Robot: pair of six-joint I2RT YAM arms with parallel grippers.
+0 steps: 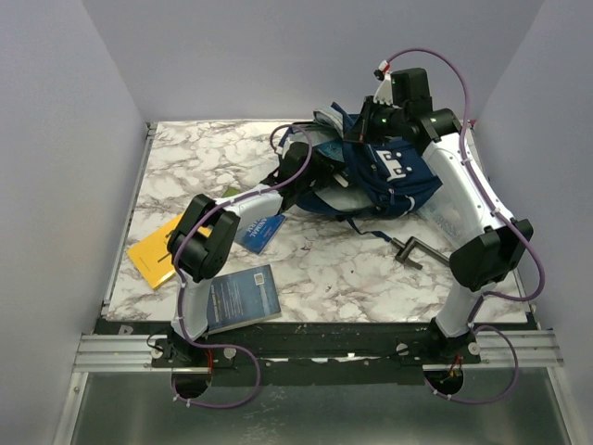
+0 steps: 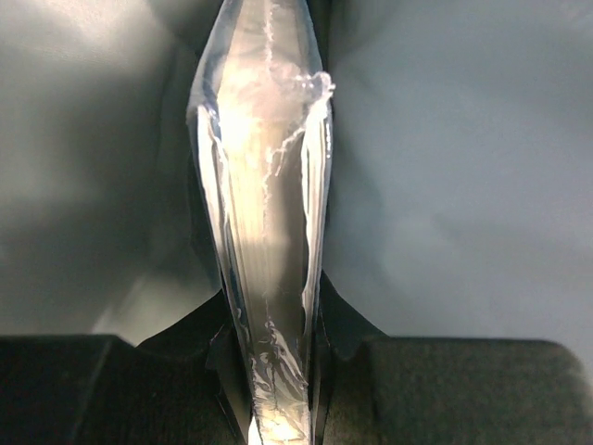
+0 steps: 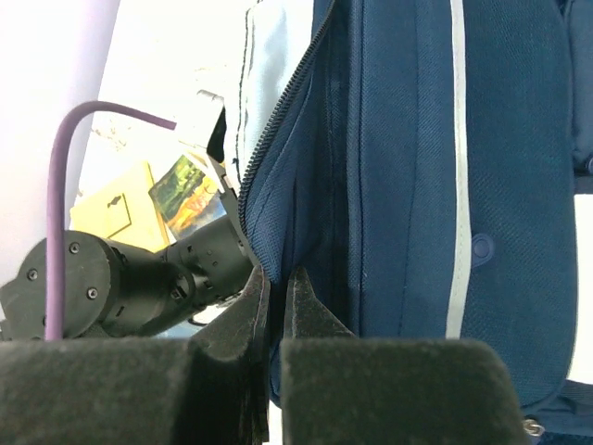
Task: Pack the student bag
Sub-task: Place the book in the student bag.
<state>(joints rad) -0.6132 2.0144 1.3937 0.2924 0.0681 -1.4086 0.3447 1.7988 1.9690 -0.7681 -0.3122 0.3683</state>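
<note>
Left tool (image 2: 273, 315) grasps plastic-wrapped flat item (image 2: 264, 167) inside student bag (image 3: 408, 185); right tool (image 3: 278, 287) clenched on bag's zipper edge.

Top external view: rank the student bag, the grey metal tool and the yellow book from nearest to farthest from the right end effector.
1. student bag: far centre, pinched by the right end effector.
2. grey metal tool: right side, closer to the arm bases.
3. yellow book: across at the left edge.

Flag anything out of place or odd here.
Nothing looks spilled or broken. The student bag lies slumped, and a grey metal piece lies loose on the table near the right arm.
</note>
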